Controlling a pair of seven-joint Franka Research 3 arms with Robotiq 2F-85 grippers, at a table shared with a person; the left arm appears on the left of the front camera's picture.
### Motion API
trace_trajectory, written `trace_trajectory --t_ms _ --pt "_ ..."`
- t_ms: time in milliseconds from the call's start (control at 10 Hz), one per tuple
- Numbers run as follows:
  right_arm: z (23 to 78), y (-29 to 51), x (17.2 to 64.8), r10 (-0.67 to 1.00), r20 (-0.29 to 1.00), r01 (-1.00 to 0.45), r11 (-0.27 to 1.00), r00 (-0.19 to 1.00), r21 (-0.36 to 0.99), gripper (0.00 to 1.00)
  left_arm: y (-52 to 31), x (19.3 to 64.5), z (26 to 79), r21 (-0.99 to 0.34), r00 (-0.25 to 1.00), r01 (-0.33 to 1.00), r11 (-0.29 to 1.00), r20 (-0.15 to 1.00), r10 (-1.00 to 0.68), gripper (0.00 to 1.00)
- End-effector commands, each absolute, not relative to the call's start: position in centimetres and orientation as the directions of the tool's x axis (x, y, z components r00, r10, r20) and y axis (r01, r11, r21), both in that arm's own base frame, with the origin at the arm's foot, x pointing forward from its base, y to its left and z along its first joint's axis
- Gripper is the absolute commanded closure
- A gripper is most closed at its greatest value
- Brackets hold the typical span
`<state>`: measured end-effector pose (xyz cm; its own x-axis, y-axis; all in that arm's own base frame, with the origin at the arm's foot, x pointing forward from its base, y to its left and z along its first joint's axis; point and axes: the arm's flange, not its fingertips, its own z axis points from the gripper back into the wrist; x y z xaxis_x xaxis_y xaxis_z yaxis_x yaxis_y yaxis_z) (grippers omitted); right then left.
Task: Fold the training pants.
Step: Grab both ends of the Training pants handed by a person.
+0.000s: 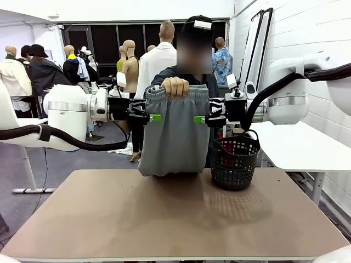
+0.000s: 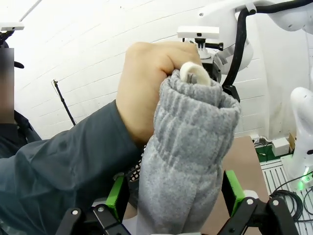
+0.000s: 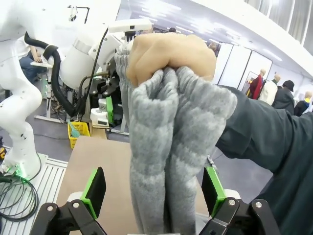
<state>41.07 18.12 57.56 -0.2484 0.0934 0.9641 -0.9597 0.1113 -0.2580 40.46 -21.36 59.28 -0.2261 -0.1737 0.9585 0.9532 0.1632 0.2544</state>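
**Training pants (image 1: 174,137) presented for pick-up; folding not yet started**

Left fingers (image 1: 156,117) stand fully apart at the garment's left edge, just below the waistband. Cloth lies between the pads but is not pinched.

At centre, the person's hand (image 1: 175,86) bunches the waistband and carries the training pants, which hang over the far edge of the desk (image 1: 164,219). Contact between hem and desk cannot be confirmed.

Right fingers (image 1: 198,119) are equally wide at the right edge and hold nothing.

Assessment: this is the handover stage. Both pairs should next close on the waistband before the hand lets go.

The desk is tan, with a black mesh basket (image 1: 235,164) at far right. The room is a workshop with people behind.
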Motion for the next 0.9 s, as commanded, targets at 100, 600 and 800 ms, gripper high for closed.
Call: trace_trajectory --t_ms 100,600,800 --pt "57.5 18.9 42.7 0.043 0.966 -0.961 0.102 -0.255 -0.258 0.0 -22.2 41.2 58.7 0.262 -0.238 0.948 0.179 0.96 -0.148 0.0" --pt "57.2 18.6 43.8 0.051 0.978 -0.975 0.084 -0.202 -0.206 0.44 -23.0 41.8 59.1 0.269 -0.252 0.946 0.18 0.961 -0.114 0.6" --pt "57.2 18.5 43.8 0.054 0.98 -0.977 0.078 -0.193 -0.197 0.82 -23.0 41.9 59.0 0.257 -0.239 0.948 0.189 0.964 -0.114 1.0"
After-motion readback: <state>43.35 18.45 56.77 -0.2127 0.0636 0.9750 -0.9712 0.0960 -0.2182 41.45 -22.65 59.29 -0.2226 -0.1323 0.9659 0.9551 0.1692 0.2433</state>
